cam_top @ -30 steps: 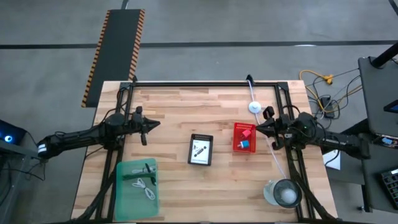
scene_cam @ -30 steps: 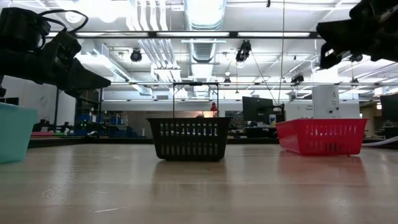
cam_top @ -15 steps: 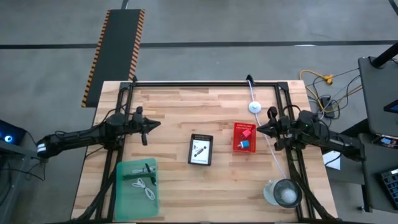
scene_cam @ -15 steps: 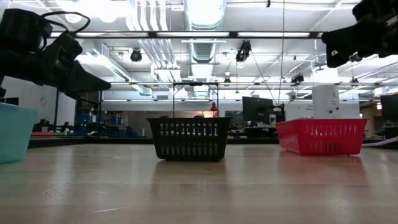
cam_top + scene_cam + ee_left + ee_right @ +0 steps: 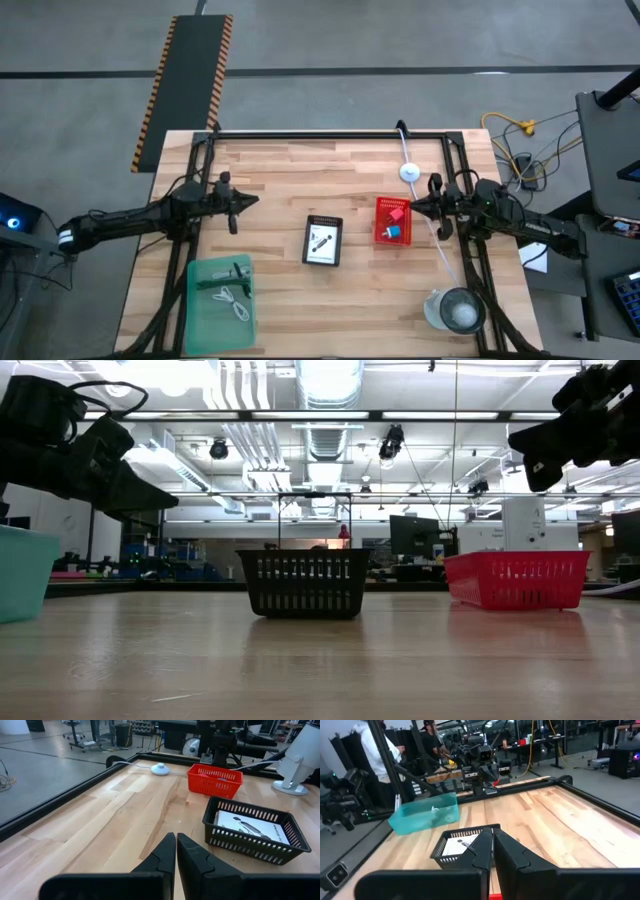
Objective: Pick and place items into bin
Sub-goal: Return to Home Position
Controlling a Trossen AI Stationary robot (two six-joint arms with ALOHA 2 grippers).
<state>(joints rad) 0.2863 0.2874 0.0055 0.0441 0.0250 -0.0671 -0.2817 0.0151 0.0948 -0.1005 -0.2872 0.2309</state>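
Note:
A white printed card [image 5: 322, 241] lies flat in a black mesh basket [image 5: 309, 222] at mid-table. A red basket [image 5: 381, 222] to its right holds a small red piece [image 5: 396, 212] and a blue piece [image 5: 395, 232]. A coiled white cable [image 5: 236, 300] and a dark-green strip [image 5: 232, 271] lie in the teal bin [image 5: 200, 300] at the near left. My left gripper [image 5: 234, 207] hovers shut above the table's left part, with nothing in it. My right gripper [image 5: 413, 206] hovers shut just right of the red basket, also with nothing in it.
A white disc [image 5: 409, 172] on a white cord lies at the far right. A white lamp with a round base stands at the near right corner. A black frame [image 5: 330, 134] runs along the table's edges. People stand beyond the table in the right wrist view.
My right gripper has tipped at the wrist without leaving its place. In the low view its fingertips now sit a little lower than a second ago. It has stayed shut.

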